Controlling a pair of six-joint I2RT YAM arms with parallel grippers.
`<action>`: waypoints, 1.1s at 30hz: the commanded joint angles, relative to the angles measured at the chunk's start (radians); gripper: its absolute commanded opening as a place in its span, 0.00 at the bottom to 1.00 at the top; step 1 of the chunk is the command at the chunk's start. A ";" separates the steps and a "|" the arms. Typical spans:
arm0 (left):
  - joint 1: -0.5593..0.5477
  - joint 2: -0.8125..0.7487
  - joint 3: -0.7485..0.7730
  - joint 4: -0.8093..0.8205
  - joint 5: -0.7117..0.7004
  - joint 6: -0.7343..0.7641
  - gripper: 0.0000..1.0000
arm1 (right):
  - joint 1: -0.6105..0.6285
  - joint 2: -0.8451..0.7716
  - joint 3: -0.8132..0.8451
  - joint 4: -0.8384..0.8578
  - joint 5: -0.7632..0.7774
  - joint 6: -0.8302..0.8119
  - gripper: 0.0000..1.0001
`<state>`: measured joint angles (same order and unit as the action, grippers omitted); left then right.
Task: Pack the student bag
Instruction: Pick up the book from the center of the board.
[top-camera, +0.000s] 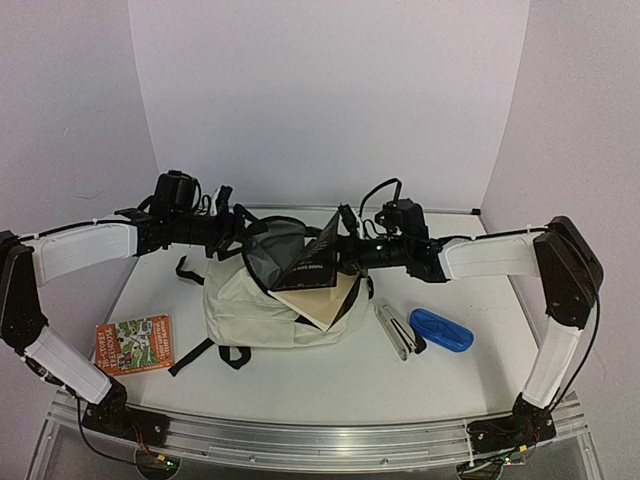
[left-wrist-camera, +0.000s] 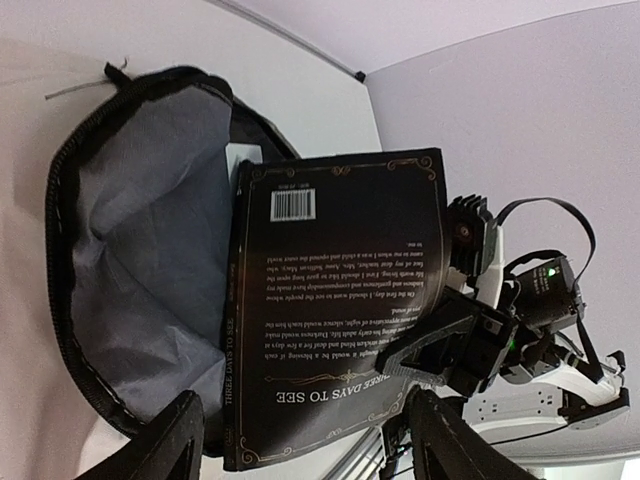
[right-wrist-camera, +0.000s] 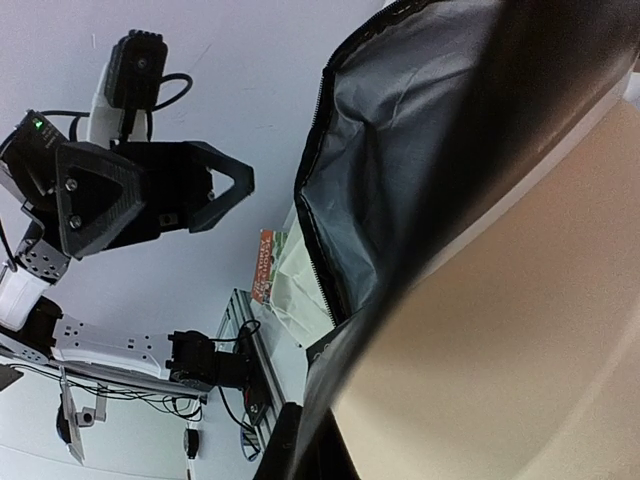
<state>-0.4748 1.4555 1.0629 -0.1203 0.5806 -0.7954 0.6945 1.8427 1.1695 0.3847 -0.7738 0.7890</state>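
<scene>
Clamped shut on the cover edge of the black book (left-wrist-camera: 340, 320) are the jaws of the right gripper (top-camera: 347, 240). Those of the left gripper (top-camera: 228, 226) are spread wide with nothing between them, at the 9 o'clock side of the bag's mouth. The student bag (top-camera: 250, 315) is laid mid-table (top-camera: 300, 385), its unzipped mouth gaping toward 12 o'clock and its grey lining exposed. The book is held tilted over the mouth's 3 o'clock side, partly fallen open, its cream pages resting at the rim. An orange booklet (top-camera: 135, 343) at 8 o'clock of the bag, and a white folded item (top-camera: 397, 330) and a blue case (top-camera: 441, 330) at 3 o'clock, are left outside it. Insertion of the book is judged to be the step in hand. Next, the book's lower edge would need to be steered inside the rim and lowered toward the lining before release. The mouth may need to be held wide by the left gripper.
</scene>
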 joint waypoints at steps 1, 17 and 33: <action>-0.026 0.045 0.028 -0.003 0.080 0.009 0.67 | 0.003 0.013 -0.040 0.078 0.029 0.038 0.00; -0.064 0.185 0.006 -0.117 0.159 0.028 0.50 | 0.002 -0.003 -0.189 0.179 0.072 0.135 0.00; -0.108 0.258 -0.063 0.191 0.303 -0.147 0.31 | 0.003 0.020 -0.203 0.245 0.075 0.180 0.00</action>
<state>-0.5690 1.7050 1.0279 -0.1200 0.8071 -0.8476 0.6945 1.8500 0.9786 0.5584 -0.7147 0.9525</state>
